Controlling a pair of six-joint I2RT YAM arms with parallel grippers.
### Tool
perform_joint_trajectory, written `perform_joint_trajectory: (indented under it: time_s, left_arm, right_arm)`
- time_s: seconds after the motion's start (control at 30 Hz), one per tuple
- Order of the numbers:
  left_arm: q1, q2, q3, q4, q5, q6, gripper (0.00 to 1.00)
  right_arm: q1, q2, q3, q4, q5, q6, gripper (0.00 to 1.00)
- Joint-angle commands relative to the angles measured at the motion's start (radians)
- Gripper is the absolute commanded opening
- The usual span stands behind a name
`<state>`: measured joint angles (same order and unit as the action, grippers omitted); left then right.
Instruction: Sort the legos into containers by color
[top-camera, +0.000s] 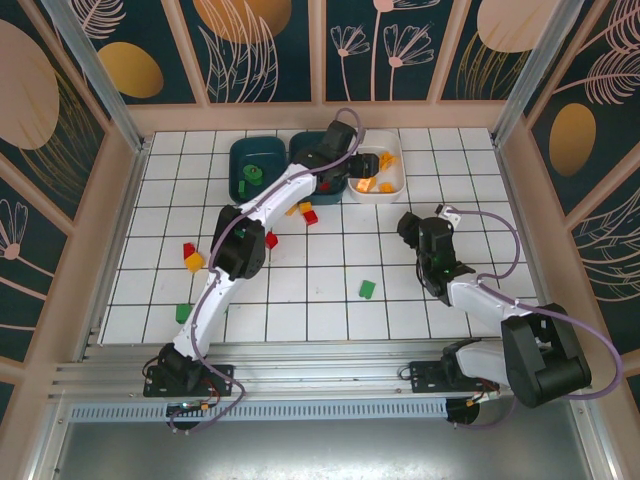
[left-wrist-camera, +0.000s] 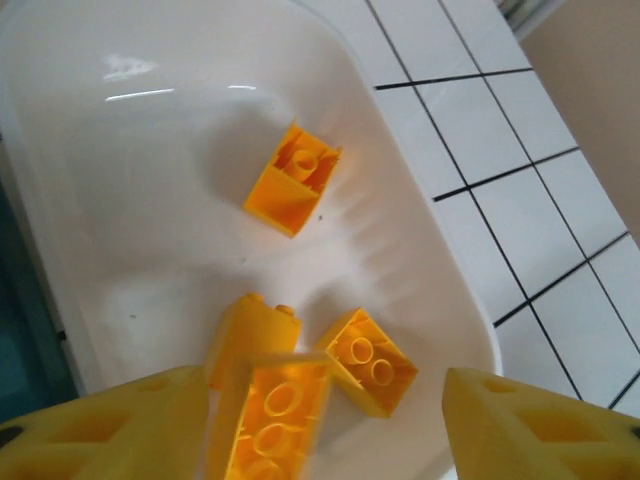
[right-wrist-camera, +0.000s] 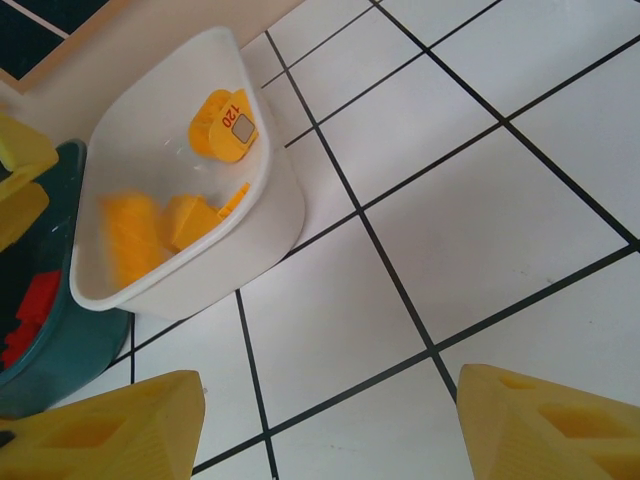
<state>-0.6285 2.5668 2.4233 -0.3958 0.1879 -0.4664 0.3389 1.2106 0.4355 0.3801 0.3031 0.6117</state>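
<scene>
Orange legos (left-wrist-camera: 292, 180) lie in the white tub (top-camera: 399, 178) at the bench's (top-camera: 300, 300) far edge, teal tubs (top-camera: 238, 150) to its left. The left jaws hang open over it with a blurred orange brick (left-wrist-camera: 268, 420) in the gap, tub walls close either side. Right jaws open, empty, over bare tiles near the tub's front corner, free room all round. Right wrist view reads "120" on a labelled brick (right-wrist-camera: 222, 125) and shows red bricks (right-wrist-camera: 30, 300) in the adjacent teal tub; top view adds loose legos (top-camera: 367, 289), red, green and yellow, mid-bench.

left gripper (top-camera: 352, 174) above white tub (top-camera: 397, 188), loose green lego (top-camera: 367, 289)
</scene>
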Motion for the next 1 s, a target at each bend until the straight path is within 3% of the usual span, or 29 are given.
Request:
perform_joint_trajectory:
  time_s: [0.0, 0.13, 0.23, 0.4, 0.47, 0.53, 0.63, 0.73, 0.87, 0.97]
  left_arm:
    - [0.002, -0.021, 0.036, 0.028, 0.044, 0.003, 0.71]
    - [0.004, -0.157, -0.056, 0.031, 0.026, 0.015, 0.67]
    - [0.003, -0.425, -0.456, 0.208, -0.068, 0.002, 0.68]
    - [0.017, -0.912, -1.172, 0.535, -0.351, -0.117, 0.87]
    - [0.024, -1.044, -1.371, 0.548, -0.461, -0.180, 0.98]
    - [0.032, -1.143, -1.514, 0.480, -0.549, -0.232, 0.98]
    - [0.033, -1.268, -1.661, 0.361, -0.683, -0.337, 0.99]
    - [0.033, -1.395, -1.817, 0.397, -0.684, -0.381, 0.98]
    - [0.033, -1.493, -1.901, 0.398, -0.706, -0.409, 0.99]
    - [0.033, -1.524, -1.935, 0.426, -0.709, -0.404, 0.98]
  right_arm:
    - [-0.007, -0.018, -0.009, 0.048, -0.009, -0.001, 0.69]
    - [0.002, -0.011, 0.001, 0.045, -0.027, -0.010, 0.68]
    - [0.028, 0.000, 0.015, 0.029, -0.001, -0.023, 0.68]
    - [0.103, 0.016, 0.061, -0.052, 0.063, -0.022, 0.68]
    - [0.161, 0.024, 0.092, -0.198, 0.149, 0.038, 0.68]
    - [0.237, -0.002, 0.082, -0.331, 0.165, 0.130, 0.67]
    - [0.402, -0.053, 0.076, -0.492, 0.196, 0.243, 0.67]
    - [0.547, -0.033, 0.101, -0.671, 0.199, 0.375, 0.71]
    - [0.654, 0.028, 0.111, -0.762, 0.149, 0.494, 0.72]
    - [0.680, 0.096, 0.131, -0.751, 0.117, 0.506, 0.72]
